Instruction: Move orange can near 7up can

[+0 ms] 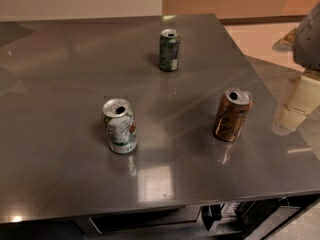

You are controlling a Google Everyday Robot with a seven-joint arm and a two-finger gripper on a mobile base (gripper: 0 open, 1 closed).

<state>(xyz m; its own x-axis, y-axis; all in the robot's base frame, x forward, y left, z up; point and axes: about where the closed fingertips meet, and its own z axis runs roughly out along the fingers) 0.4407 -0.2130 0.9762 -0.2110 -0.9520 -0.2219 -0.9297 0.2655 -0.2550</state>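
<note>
The orange can (232, 115) stands upright on the grey table (60, 84), right of centre, brownish with dark markings and an open silver top. The 7up can (120, 126), white with green patches and a red spot, stands upright to its left, about a third of the table's width away. My gripper (298, 103) shows as cream-coloured parts under a grey arm piece at the right edge of the view. It is beside the table's right edge, to the right of the orange can and apart from it.
A dark green can (169, 50) stands upright at the back of the table, behind and between the other two cans. The table's right edge runs close past the orange can. Pale floor (255, 39) lies beyond at the right.
</note>
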